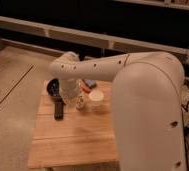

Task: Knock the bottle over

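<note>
The bottle, probably light, stiff and easily tipped by a push near its neck, stands toward the desk's far edge, the gripper just beside it, whether open or closed I cannot tell.

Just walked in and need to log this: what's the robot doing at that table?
The robot's arm reaches over the wooden table, its tool held well above the tabletop, right beside the small clear bottle, between the black pan and the white cup. The bottle appears upright, so it is not knocked over yet. Whether the tool touches it is unclear.
</note>
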Tool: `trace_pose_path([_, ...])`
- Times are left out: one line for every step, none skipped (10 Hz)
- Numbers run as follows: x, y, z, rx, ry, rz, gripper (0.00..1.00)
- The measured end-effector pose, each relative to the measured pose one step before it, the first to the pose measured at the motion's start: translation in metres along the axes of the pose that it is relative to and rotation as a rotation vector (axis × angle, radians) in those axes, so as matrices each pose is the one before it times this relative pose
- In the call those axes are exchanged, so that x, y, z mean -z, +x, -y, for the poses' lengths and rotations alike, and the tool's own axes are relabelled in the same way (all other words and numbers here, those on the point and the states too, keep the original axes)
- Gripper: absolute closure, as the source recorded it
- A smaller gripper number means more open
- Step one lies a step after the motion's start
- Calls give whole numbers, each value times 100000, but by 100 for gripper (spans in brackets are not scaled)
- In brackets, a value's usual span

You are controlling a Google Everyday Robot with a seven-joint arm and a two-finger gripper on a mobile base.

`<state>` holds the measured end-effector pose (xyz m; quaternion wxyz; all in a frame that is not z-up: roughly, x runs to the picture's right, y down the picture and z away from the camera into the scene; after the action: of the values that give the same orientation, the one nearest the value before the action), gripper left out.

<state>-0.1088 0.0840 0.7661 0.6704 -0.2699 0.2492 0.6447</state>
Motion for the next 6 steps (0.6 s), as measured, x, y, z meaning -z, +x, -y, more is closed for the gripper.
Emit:
trace_pose_path([-208,-215,433,-1814,561,-1020,100])
trace_pose_path([-190,-376,595,-2016,1167,-1016,100])
trace_pose_path([-205,-462,299,-1360,763,-815,100])
trace_pose_path([-163,-460,117,-874,181,-614,100])
trace_pose_path([-170,-553,93,412,97,-295,100])
trace_pose_path([-131,-538,39,801,212,158,100])
